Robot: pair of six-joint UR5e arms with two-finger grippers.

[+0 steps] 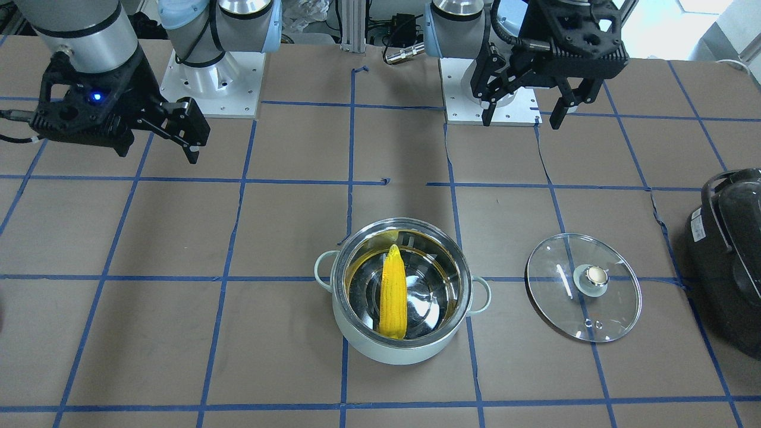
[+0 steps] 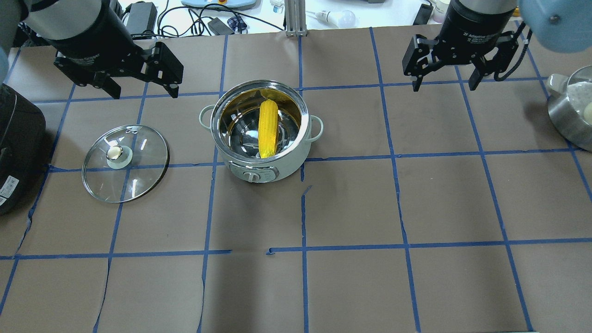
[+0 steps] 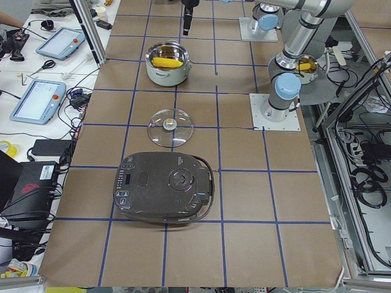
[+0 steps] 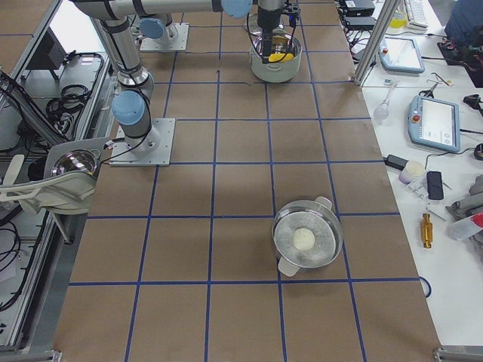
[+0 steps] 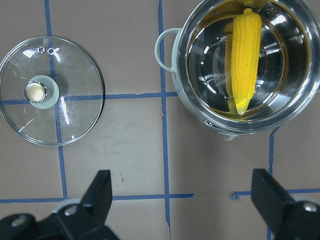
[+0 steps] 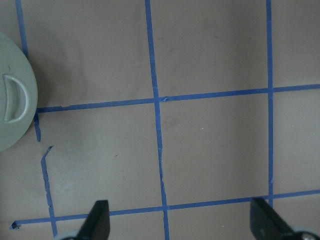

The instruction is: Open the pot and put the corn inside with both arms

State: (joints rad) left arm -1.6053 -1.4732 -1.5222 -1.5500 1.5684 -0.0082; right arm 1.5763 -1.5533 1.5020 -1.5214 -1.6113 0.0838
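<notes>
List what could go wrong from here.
1. The corn seems propped against the wall of the pot, so it may shift if the pot is bumped.
2. The lid lies beside the black appliance; a low sweep by the open left gripper could knock it.

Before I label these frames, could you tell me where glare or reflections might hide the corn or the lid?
Front-facing view: the pot's steel wall mirrors the corn in yellow, doubling it. Overhead view: white glare streaks cross the lid, but its knob reads clearly. Left wrist view: corn and lid are sharp, with bright highlights on the pot's floor.
</notes>
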